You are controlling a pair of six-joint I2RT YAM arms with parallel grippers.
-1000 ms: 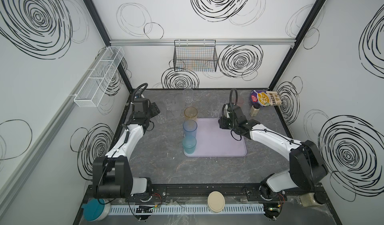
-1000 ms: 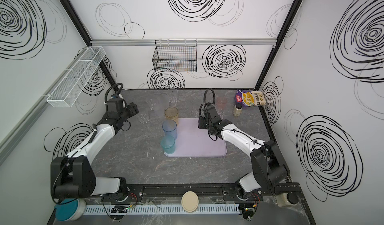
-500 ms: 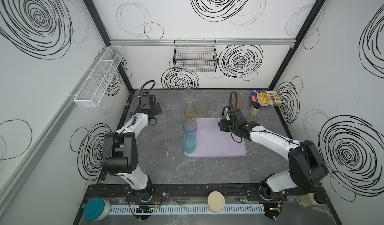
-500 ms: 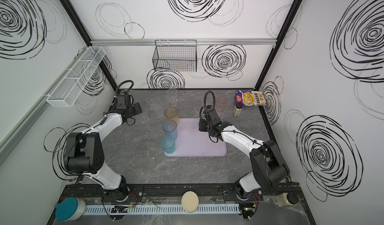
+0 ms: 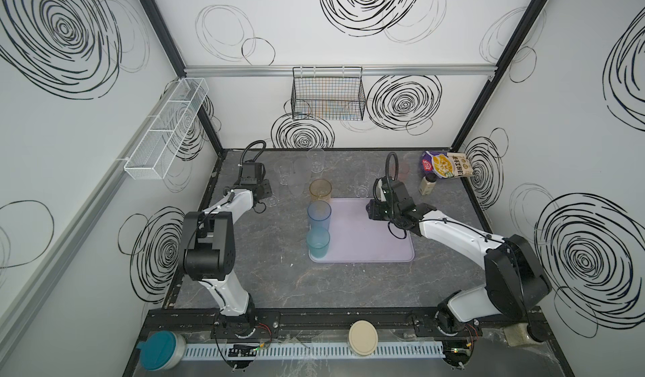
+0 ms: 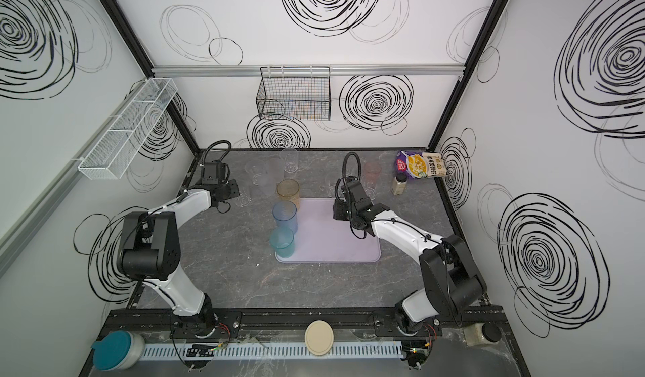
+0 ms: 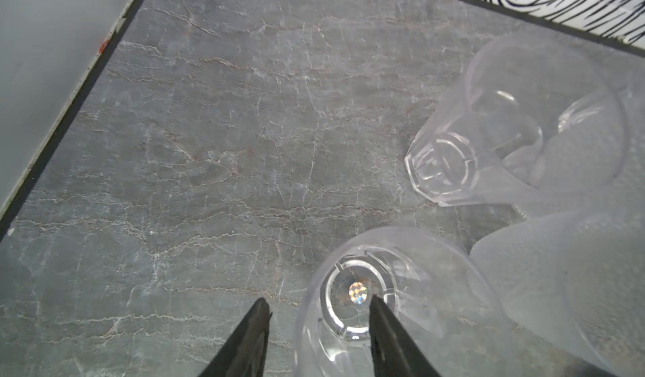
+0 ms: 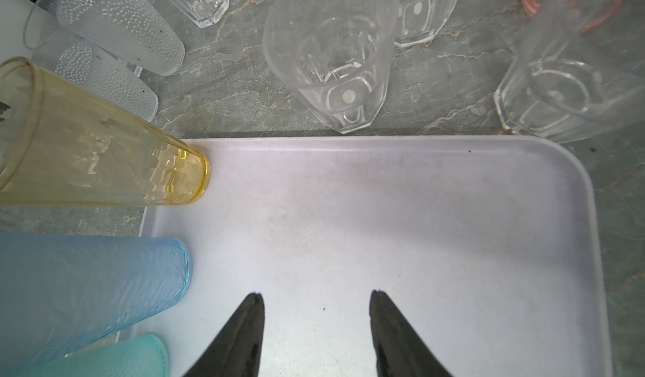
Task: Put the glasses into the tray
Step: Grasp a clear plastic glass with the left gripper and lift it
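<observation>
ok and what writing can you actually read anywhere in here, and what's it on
snack bag, back right of the tabletop: a row of large dark Chinese characters on its pale end, too blurred to quote.
same bag, purple end: a round red logo with white marks, unreadable.
small cream bottle beside it: no legible label.
glasses and lilac tray: no print seen.
</observation>
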